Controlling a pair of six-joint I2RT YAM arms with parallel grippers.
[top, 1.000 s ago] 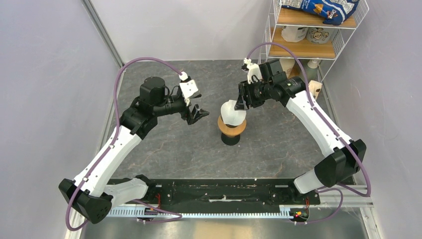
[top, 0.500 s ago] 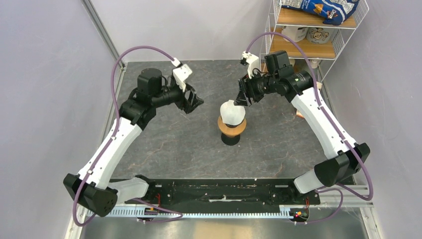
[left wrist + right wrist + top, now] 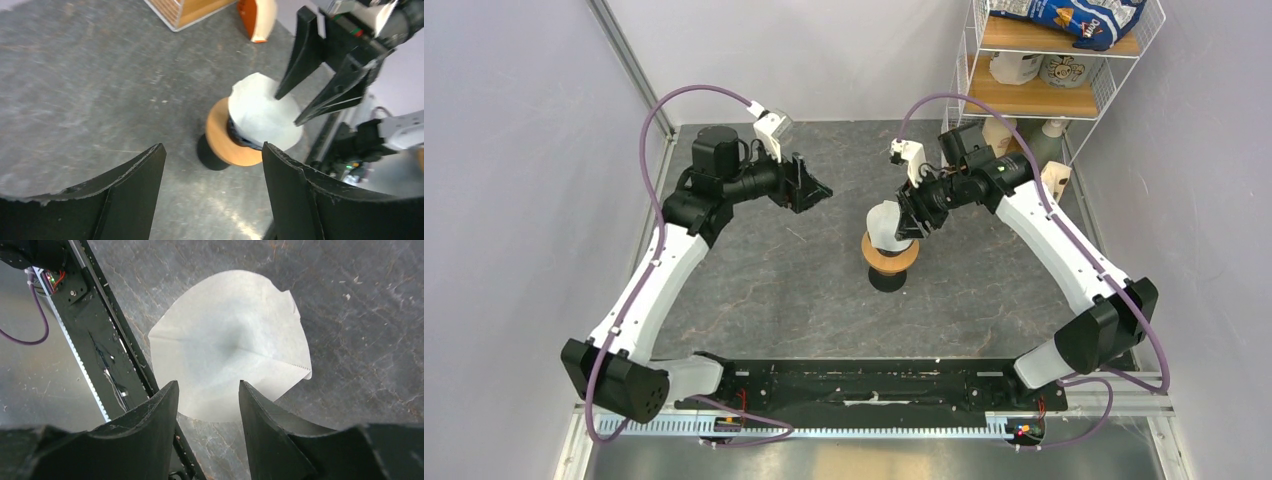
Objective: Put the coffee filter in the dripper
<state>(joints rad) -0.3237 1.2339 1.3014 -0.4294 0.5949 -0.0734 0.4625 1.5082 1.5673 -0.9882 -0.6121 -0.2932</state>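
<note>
The white coffee filter [image 3: 886, 224] sits open side up in the dark-blue dripper [image 3: 240, 141], which shows only as a dark sliver under the paper. The dripper rests on an orange ring [image 3: 888, 259] on top of a dark vessel [image 3: 886, 280]. My right gripper [image 3: 911, 215] is open and empty, its fingertips just above the filter's right rim; its own view looks down into the filter [image 3: 230, 340] between the spread fingers [image 3: 150, 415]. My left gripper [image 3: 816, 190] is open and empty, raised and well left of the stack, which it sees ahead [image 3: 262, 112].
A wire shelf [image 3: 1034, 95] with a snack bag and bottles stands at the back right. An orange-and-white object [image 3: 257, 17] lies near the shelf foot. A black rail [image 3: 854, 385] runs along the near edge between the arm bases.
My left gripper has pulled back, away from the stack. My right wrist has turned and shifted over the filter. The filter stays in the dripper.
</note>
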